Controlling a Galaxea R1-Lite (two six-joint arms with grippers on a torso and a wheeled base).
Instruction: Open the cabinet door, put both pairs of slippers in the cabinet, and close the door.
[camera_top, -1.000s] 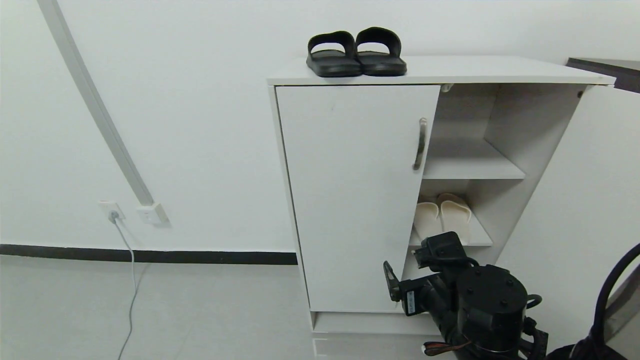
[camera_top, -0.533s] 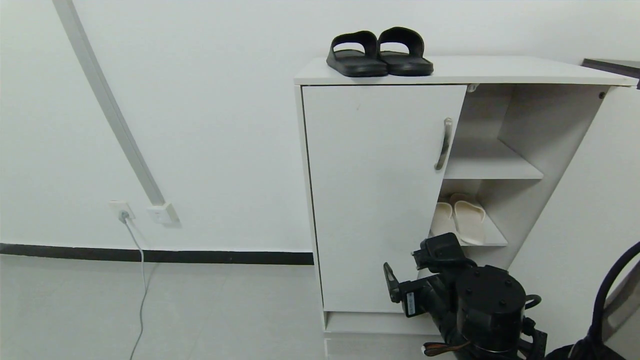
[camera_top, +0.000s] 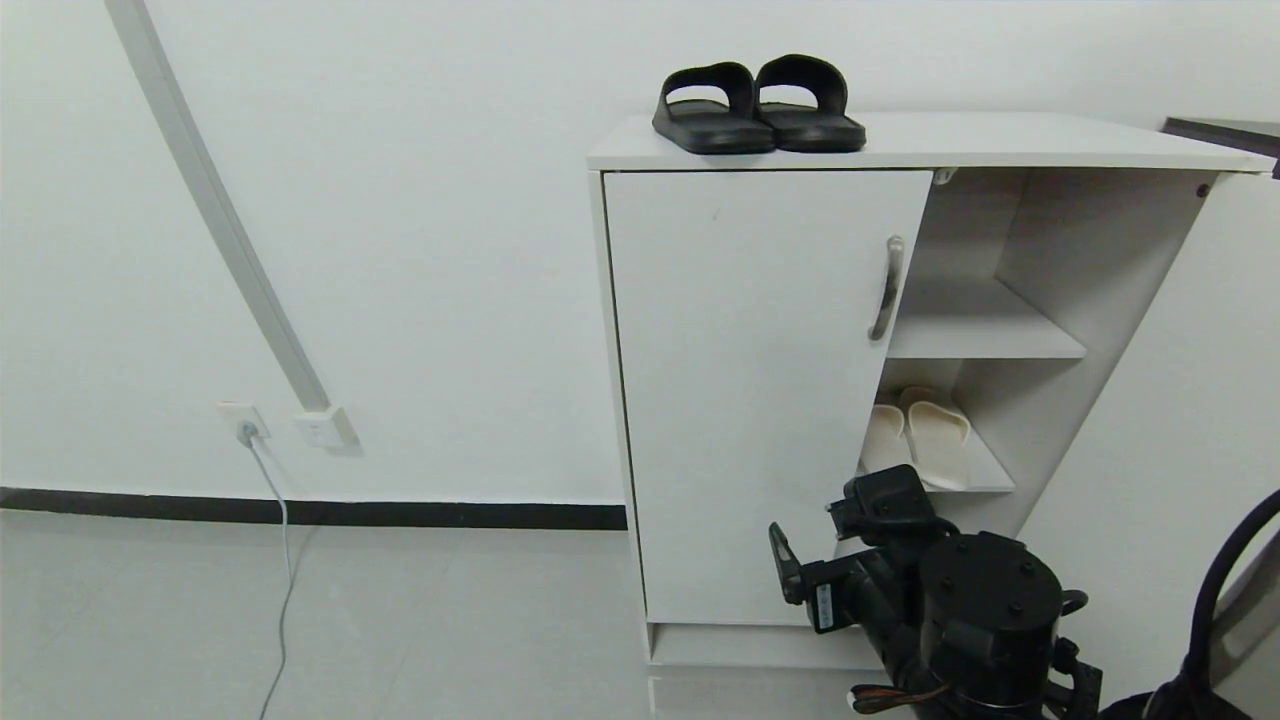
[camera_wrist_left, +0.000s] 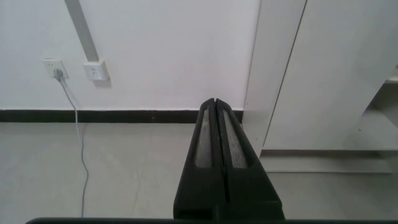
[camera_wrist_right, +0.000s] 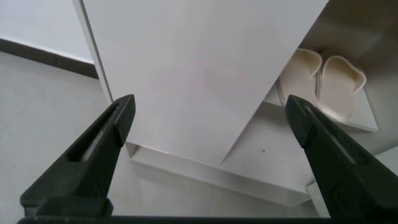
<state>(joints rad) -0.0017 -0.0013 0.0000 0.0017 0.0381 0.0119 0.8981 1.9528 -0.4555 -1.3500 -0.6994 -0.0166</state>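
Head view, quick q for whoever has the frames up: where are the two pairs sitting right now?

> Reply: the black slippers (camera_top: 758, 105) are up on top of the cabinet (camera_top: 1050, 135), side by side, toward its left end, right above the shut left door (camera_top: 760, 400). The cream slippers (camera_top: 925, 435) are already inside, on the middle shelf (camera_top: 990, 472) of the right compartment. The right door (camera_top: 1180, 400) hangs wide open.

Cool. And the claws?

> Reply: the right gripper (camera_wrist_right: 210, 102) sits low in front of the cabinet with its fingers spread wide and nothing between them. Its wrist view looks at the lower part of the left door, with the cream pair just past the door's edge. The left gripper (camera_wrist_left: 214, 109) has its fingers pressed flat together, pinching nothing. It's over the floor (camera_wrist_left: 124, 168) off the cabinet's left side, and the wall socket (camera_wrist_left: 55, 67) and its cable (camera_wrist_left: 78, 143) are farther along the wall.

Any handle on that shut door?

> Reply: yep, a metal handle (camera_top: 887, 288) on its right edge, nothing touching it.
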